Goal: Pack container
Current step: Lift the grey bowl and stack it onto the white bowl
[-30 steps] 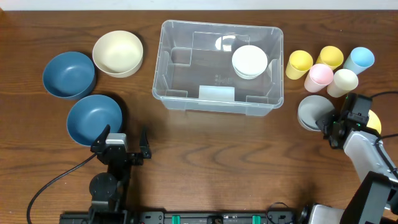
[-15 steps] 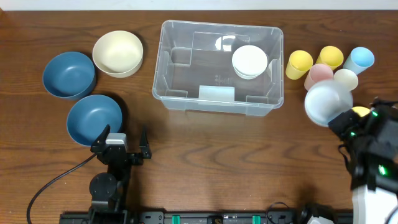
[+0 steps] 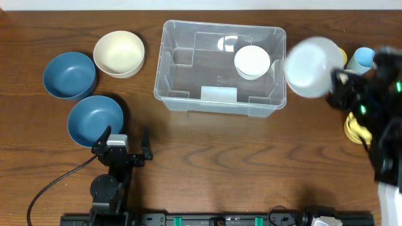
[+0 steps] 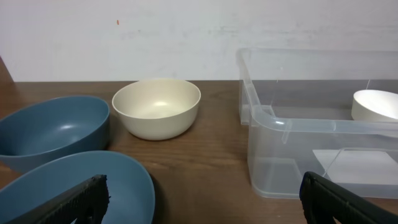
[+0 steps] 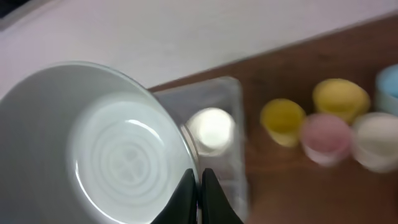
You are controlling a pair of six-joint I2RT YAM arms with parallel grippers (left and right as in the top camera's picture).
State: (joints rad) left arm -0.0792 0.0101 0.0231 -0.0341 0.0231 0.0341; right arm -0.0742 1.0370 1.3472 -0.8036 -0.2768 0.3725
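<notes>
The clear container stands at the table's far middle, with a small white bowl in its right end. My right gripper is shut on the rim of a pale grey bowl, held in the air just right of the container's right wall. The right wrist view shows both fingers pinching that rim, with the grey bowl filling the left side. My left gripper stands open and holds nothing beside a blue bowl; its left fingertip shows low in the left wrist view.
A cream bowl and a second blue bowl sit at the far left. Coloured cups stand right of the container: yellow, yellow, pink, cream, blue. A yellow item lies under my right arm.
My right gripper has lifted the grey bowl off the table at the right and carried it up and left, to the container's right wall. The left arm has not moved.
</notes>
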